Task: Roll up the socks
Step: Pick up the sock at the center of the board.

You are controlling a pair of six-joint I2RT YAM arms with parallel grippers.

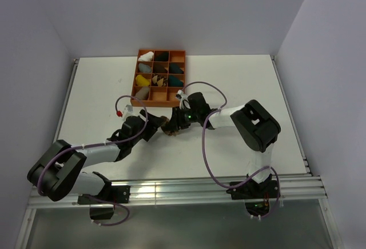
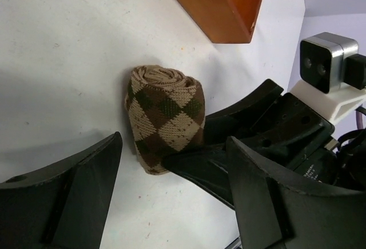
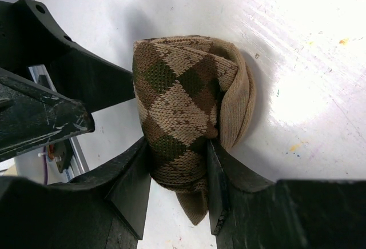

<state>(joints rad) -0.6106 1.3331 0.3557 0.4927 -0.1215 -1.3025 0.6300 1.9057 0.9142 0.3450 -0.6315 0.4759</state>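
Right fingers (image 3: 128,195) pinch one argyle sock roll (image 3: 183,106); left fingers (image 2: 74,192) spread apart beside it.

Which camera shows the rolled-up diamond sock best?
The right wrist view: the diamond sock fills the picture and its pattern is sharp. The left wrist view shows the diamond sock smaller, with its spiral end. The top view shows only a tiny brown speck.

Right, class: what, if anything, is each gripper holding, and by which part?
The right gripper pinches the argyle sock roll by one end; the left gripper holds nothing.
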